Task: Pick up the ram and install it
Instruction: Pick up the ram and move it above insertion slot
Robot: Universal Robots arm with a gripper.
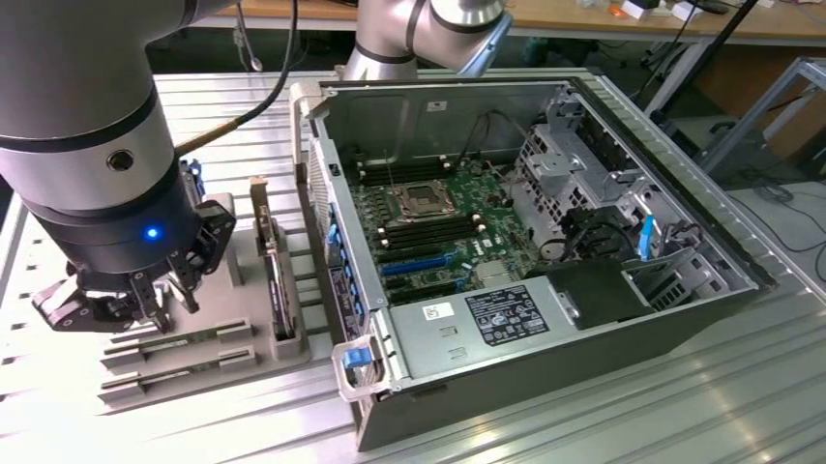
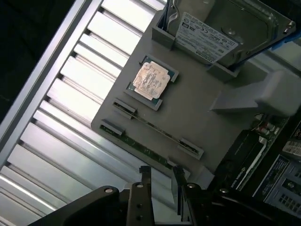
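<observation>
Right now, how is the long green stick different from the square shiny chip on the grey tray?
The ram is long, thin and green; the processor chip is square with a shiny metal top. The ram stands on its edge in a slot; the chip lies flat. Both sit on the grey tray.

You have an open computer case (image 1: 543, 387) lying on its side on the ribbed metal table (image 1: 620, 416), at the exterior view's right. Its motherboard (image 1: 485, 242) faces up, with a processor socket (image 1: 423, 200) near the middle and a labelled power supply (image 1: 497, 314) at the near end. Beside the case, your grey fixture tray (image 2: 188, 113) carries a hard drive (image 2: 221, 23) standing on edge and a square silver-topped processor chip (image 2: 151, 80) lying flat near it.
</observation>
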